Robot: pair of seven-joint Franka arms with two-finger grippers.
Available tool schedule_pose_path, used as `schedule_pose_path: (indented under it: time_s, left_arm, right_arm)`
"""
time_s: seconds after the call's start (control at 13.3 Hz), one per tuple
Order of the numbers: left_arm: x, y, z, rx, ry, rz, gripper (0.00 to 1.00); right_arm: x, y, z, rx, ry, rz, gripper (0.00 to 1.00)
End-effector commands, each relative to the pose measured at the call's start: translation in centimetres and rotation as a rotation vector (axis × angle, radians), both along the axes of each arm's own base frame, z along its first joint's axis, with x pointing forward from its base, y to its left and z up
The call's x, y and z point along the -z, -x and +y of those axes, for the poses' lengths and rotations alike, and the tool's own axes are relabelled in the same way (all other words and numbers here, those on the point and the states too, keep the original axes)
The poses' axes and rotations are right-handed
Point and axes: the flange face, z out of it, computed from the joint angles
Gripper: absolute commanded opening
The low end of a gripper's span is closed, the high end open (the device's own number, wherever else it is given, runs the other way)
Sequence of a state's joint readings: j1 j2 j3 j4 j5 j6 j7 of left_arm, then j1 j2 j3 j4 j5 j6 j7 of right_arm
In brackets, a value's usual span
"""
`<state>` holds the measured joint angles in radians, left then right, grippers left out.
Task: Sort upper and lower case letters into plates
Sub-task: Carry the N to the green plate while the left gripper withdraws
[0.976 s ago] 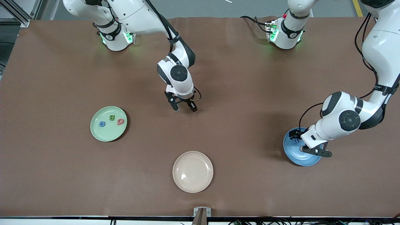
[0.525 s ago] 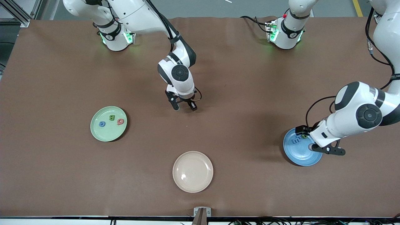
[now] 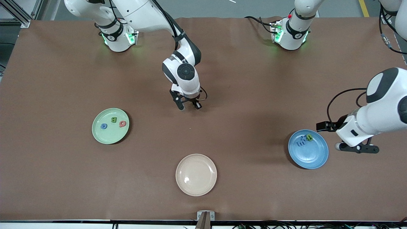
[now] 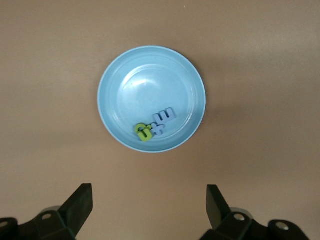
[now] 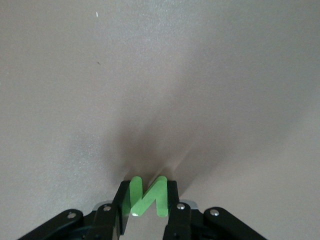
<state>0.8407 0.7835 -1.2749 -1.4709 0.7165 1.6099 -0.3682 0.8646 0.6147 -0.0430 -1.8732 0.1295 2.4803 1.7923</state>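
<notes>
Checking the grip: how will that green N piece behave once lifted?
The green N, pinched between the right claw fingers, keeps its shape, so it is probably stiff. Small and flat, likely light. Gripped only by its thin edges, it might twist or slip.

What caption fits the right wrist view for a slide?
Right gripper closed on a green letter N, low over the bare brown table.

The blue plate's [image 3: 313, 156] letters [image 3: 304, 140] are too small to read in the front view
</notes>
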Motion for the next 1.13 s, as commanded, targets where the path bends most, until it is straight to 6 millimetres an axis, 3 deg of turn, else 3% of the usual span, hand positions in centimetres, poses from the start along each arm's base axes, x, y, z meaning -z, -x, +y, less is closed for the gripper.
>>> schedule_pose_path:
  time_s: [0.0, 0.08, 0.23, 0.3, 0.6, 0.83, 1.05]
  left_arm:
    - [-7.0, 0.9, 1.8, -0.087, -0.009, -0.081, 1.0]
    - [-7.9, 1.3, 2.3, -0.088, -0.005, -0.087, 1.0]
    - [-10.0, 2.3, 3.4, -0.088, -0.002, -0.093, 1.0]
    - [-11.1, 2.3, 4.6, -0.091, 0.0, -0.106, 1.0]
    - [-13.1, 3.4, 3.9, -0.061, -0.027, -0.084, 1.0]
    - [-13.8, 3.7, 3.0, -0.047, -0.029, -0.09, 1.0]
    - [-13.8, 3.8, 2.7, -0.042, -0.033, -0.087, 1.0]
  right_arm:
    - [0.2, -0.8, -0.6, -0.008, 0.011, -0.016, 0.0]
    - [-0.6, -1.8, -1.2, -0.029, 0.0, -0.024, 0.0]
    - [-3.3, -4.8, -4.3, -0.079, 0.001, -0.011, 0.0]
    - [-4.9, -6.5, -6.5, -0.125, 0.002, -0.001, 0.0]
    - [-9.5, -12.3, -18.0, -0.287, -0.005, 0.061, 0.0]
    - [-10.7, -14.9, -25.4, -0.366, -0.023, 0.078, 0.0]
    - [-10.0, -16.9, -32.7, -0.454, -0.018, 0.066, 0.01]
